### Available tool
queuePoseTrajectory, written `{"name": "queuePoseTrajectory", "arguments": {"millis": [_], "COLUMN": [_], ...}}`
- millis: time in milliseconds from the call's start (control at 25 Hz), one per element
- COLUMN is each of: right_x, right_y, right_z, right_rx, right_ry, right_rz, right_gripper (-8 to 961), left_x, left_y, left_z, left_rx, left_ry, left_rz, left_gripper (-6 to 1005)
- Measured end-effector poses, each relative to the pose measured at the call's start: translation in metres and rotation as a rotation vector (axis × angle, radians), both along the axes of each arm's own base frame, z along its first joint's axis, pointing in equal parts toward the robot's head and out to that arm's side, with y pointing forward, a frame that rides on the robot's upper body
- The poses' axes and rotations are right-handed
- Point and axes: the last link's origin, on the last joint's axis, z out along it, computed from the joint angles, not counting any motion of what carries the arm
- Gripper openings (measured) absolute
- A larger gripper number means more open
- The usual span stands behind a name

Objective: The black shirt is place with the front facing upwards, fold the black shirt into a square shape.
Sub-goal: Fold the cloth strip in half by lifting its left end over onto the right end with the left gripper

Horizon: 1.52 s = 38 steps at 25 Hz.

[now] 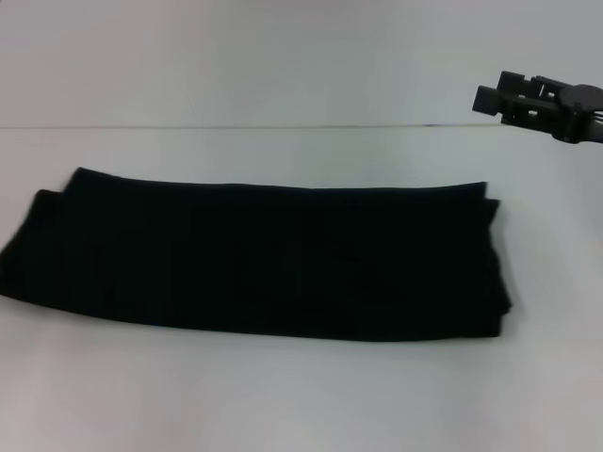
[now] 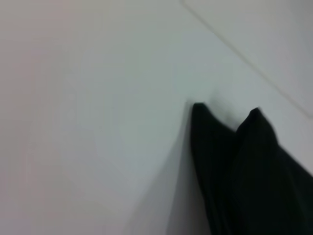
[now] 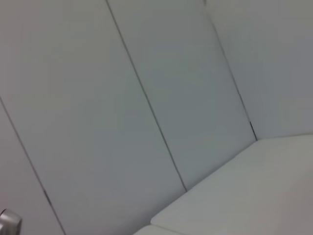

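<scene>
The worktop [image 1: 301,395] is plain white and matte, running back to a pale wall where a thin dark seam marks the join. On it lies the black shirt [image 1: 254,259], folded into a long horizontal band that spans most of the width, its layers showing as stepped edges at both ends; no lettering or label shows on the upward face. From the head view the right tool [image 1: 499,99] hangs in the air at the far right, up near the wall line and well apart from the shirt's right end, carrying nothing; whether its fingers are spread or closed I cannot tell. The left tool does not appear in any view, so its state cannot be told either. The left wrist view shows what the head view does not: two pointed corners of the black shirt [image 2: 244,166] lying side by side on the white surface, with a faint seam line beyond. The right wrist view looks away from the cloth, at tall pale wall panels [image 3: 146,98] divided by thin dark joints, a corner of the white worktop [image 3: 254,196] below, and a small metallic piece [image 3: 9,223] at the picture's edge.
</scene>
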Motion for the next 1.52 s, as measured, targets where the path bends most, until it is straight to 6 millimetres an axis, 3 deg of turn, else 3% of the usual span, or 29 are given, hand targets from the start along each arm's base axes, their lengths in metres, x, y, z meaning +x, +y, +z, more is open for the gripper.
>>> {"name": "queuePoseTrajectory", "arguments": {"millis": [120,160,480,560,640,760,920,1040,1200,1360,1520], "right_x": [0.002,0.003,0.007,0.008,0.008,0.01,0.015,0.019,0.03,0.041,0.047], "right_y": [0.002,0.002,0.005,0.005,0.004,0.002,-0.007,-0.014,-0.028,-0.039,-0.045], "right_z": [-0.002,-0.003,-0.009,-0.009,-0.009,-0.009,-0.008,-0.002,0.01,0.02,0.024], "right_rx": [0.008,0.01,0.018,0.023,0.026,0.029,0.027,0.029,0.042,0.053,0.059], "right_ry": [0.021,0.026,0.043,0.045,0.044,0.044,0.059,0.078,0.106,0.118,0.11], "right_rz": [-0.023,-0.029,-0.071,-0.069,-0.07,-0.063,-0.049,-0.039,-0.035,-0.04,-0.04], "right_gripper": [915,915,916,916,916,916,916,916,916,916,916], "left_x": [-0.011,-0.019,-0.041,-0.036,-0.017,0.032,0.101,0.146,0.189,0.205,0.194], "left_y": [-0.013,-0.023,-0.053,-0.055,-0.052,-0.038,-0.012,0.008,0.021,0.02,0.005], "left_z": [0.019,0.034,0.077,0.081,0.082,0.077,0.043,-0.004,-0.072,-0.147,-0.208], "left_rx": [0.047,0.083,0.169,0.173,0.177,0.176,0.096,-0.007,-0.103,-0.165,-0.127], "left_ry": [0.015,0.038,0.086,0.059,-0.019,-0.199,-0.401,-0.477,-0.519,-0.547,-0.582], "left_rz": [-0.001,0.011,0.066,0.035,-0.066,-0.304,-0.565,-0.682,-0.763,-0.735,-0.635], "left_gripper": [60,60,62,62,63,63,64,65,66,66,67]}}
